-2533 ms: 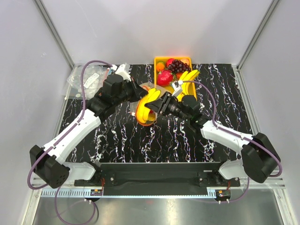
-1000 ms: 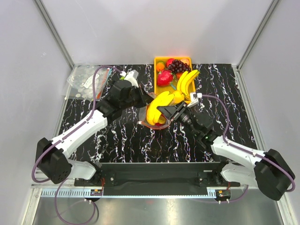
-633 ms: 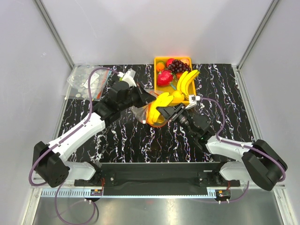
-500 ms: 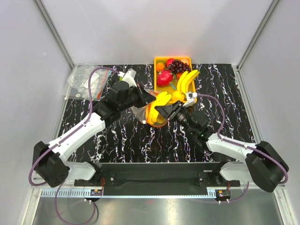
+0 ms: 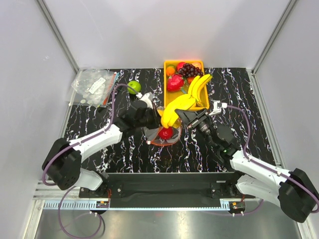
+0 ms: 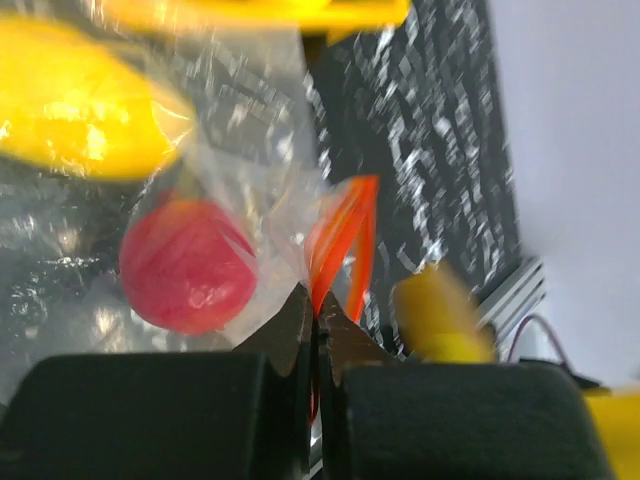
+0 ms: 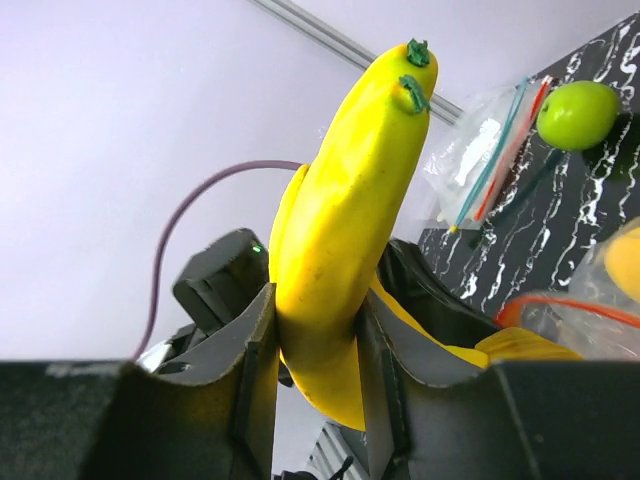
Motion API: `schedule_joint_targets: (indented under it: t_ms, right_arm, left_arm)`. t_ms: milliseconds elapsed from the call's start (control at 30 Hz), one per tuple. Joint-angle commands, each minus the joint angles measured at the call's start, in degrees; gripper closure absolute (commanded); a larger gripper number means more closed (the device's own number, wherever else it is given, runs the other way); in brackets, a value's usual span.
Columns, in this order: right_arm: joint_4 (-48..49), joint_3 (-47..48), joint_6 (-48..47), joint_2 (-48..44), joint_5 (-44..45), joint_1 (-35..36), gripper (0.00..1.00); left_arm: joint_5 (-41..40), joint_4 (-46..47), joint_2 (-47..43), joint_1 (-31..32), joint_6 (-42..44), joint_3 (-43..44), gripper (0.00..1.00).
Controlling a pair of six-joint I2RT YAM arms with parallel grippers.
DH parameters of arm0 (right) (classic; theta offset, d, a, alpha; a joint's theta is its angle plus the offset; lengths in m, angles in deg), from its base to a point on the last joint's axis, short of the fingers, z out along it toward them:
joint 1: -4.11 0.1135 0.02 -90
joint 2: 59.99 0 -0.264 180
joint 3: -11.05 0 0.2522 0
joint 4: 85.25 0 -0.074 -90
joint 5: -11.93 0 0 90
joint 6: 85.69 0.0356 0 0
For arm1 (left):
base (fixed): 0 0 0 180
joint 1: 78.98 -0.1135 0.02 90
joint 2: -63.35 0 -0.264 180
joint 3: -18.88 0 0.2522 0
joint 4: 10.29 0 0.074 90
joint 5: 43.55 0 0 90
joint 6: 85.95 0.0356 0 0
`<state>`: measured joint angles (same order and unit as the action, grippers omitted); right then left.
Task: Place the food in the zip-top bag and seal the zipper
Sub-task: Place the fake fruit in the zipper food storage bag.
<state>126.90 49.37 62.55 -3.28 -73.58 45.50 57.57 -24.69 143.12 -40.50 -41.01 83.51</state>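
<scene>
- Since half a second ago, your right end effector (image 5: pixel 185 115) has drawn back from over the zip-top bag (image 5: pixel 154 135), carrying the banana bunch (image 5: pixel 175 108). Your left end effector (image 5: pixel 153 119) has sunk away from the yellow tray (image 5: pixel 166 74), uncovering a green apple (image 5: pixel 133 87) left of the tray.
- You'll find the bag on the table (image 5: pixel 239 99) just off the tray's near-left corner, between the two end effectors. One red fruit (image 5: pixel 165 133) sits inside it.
- The tray holds grapes (image 5: pixel 189 69), a strawberry (image 5: pixel 174 82), a small orange fruit (image 5: pixel 171 70) and a second banana bunch (image 5: pixel 199 85).
- Your left end effector is clenched on the bag's plastic right at the zipper (image 6: pixel 345 235).
- Your right end effector is grasping the banana bunch around its middle.
- From above, the held bunch runs diagonally from the bag up to the tray's near end. In the right wrist view its green-tipped stems point up, away from the fingers (image 7: pixel 262 330).
- The top view shows the zipper only as a red-orange arc on the bag's side farthest from the tray. The left wrist view shows it folded into a narrow loop beside the red fruit.
- In the left wrist view a yellow blur lies behind the plastic; you cannot tell whether it is inside the bag.
- The right wrist view catches the pile of clear packets (image 7: pixel 485 150) beside the green apple.
</scene>
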Motion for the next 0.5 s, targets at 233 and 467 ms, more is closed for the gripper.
schedule_joint_targets:
  t_ms: [233,467]
  right_arm:
    - [-35.1,22.6,-8.5,1.7,-20.3,0.2,0.87]
    - [-67.4,32.6,-18.2,-1.2,-24.6,0.3,0.82]
  left_arm:
    - [-3.4,-1.6,0.8,0.8,9.5,5.0,1.0]
    - [-8.7,-7.3,-1.6,-0.3,14.5,7.3,1.0]
